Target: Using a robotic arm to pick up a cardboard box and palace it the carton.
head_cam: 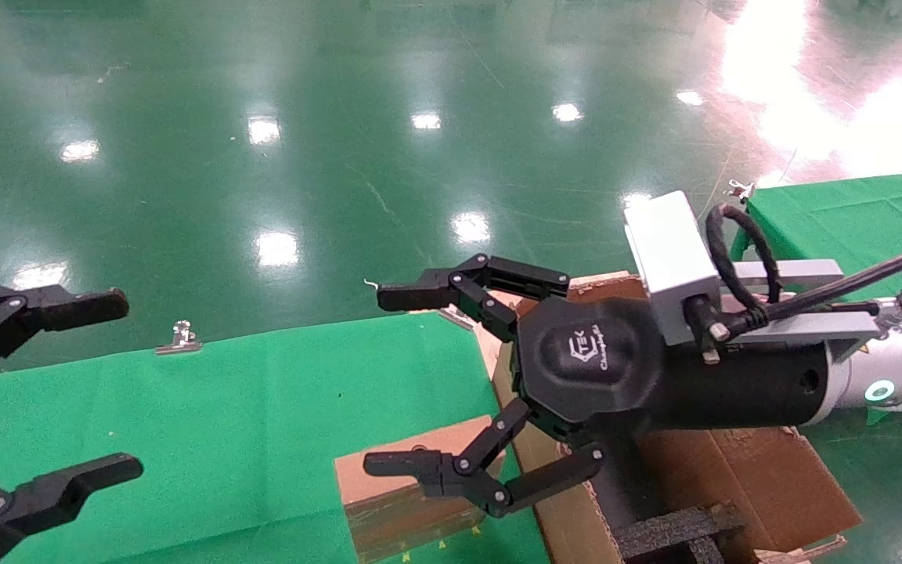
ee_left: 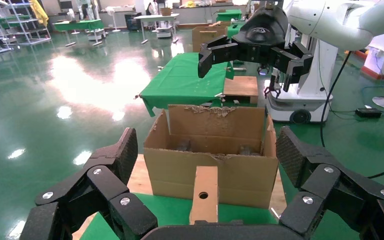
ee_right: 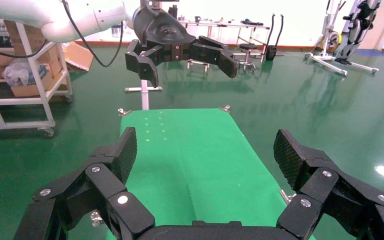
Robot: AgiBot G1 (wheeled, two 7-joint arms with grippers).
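1. Presently the robotic arm (head_cam: 741, 368) reaches in from the right of the head view, its white links ending in a black wrist with a grey camera block (head_cam: 670, 266) and a looped black cable (head_cam: 741, 258) on top.
2. Its right tool (head_cam: 451, 384) hangs in the air above the near corner of the carton and the cardboard box, fingers spread wide and holding nothing.
3. The cardboard box (head_cam: 412, 493) lies flat on the green-covered desk (head_cam: 247, 423), just beside the carton's left wall; whether the two touch cannot be told.
4. From the left wrist view the cardboard box (ee_left: 204, 192) shows a round hole in its face and sits in front of the carton, between that tool's fingers in the frame yet not gripped.
5. The carton (head_cam: 741, 478) stands open at the desk's right end, its flaps ragged, with black foam inserts (head_cam: 678, 529) visible inside.
6. Its torn rim and inner wall show plainly in the left wrist view (ee_left: 215, 145).
7. The left tool (head_cam: 40, 395) sits at the left edge of the head view, raised above the desk, fingers released and empty, well apart from the cardboard box.
8. A metal clip (head_cam: 179, 338) holds the cloth at the desk's far edge, and the glossy green floor (head_cam: 341, 117) lies beyond.
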